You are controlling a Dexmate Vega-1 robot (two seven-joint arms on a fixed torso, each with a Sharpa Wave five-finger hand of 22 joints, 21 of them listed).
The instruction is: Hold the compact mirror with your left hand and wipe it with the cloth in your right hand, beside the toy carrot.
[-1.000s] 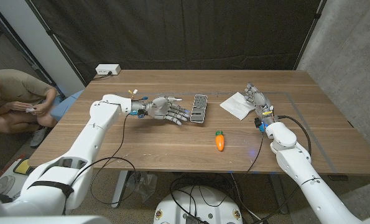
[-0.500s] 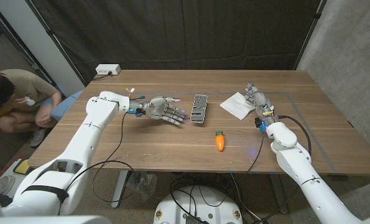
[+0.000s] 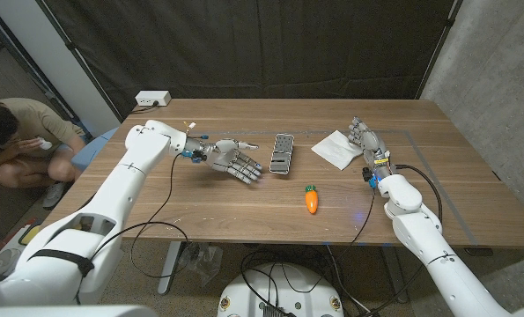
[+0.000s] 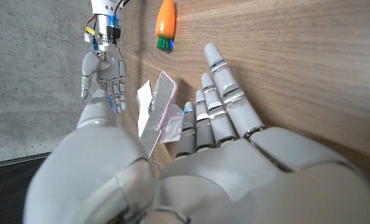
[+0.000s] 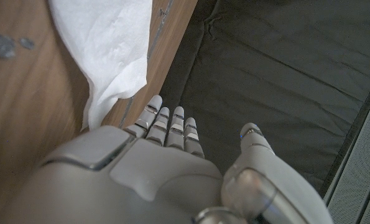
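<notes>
Head: we find the small grey rectangular compact mirror (image 3: 283,154) on the wooden table (image 3: 200,198), left hand (image 3: 236,158) just beside it, fingers spread, empty; orange toy carrot (image 3: 311,199) near | Left wrist: mirror beyond fingertips (image 4: 212,56) | Right wrist: right hand (image 5: 166,168) fingers straight, empty, beside white cloth (image 5: 110,43).

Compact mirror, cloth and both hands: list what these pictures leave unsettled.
- Compact mirror: head view too small to tell glass from lid; the left wrist view shows it at a slant behind the left hand.
- Cloth: its far corner hides behind the right hand, so contact is uncertain.
- Right hand's back: right wrist view shows its palm.
</notes>
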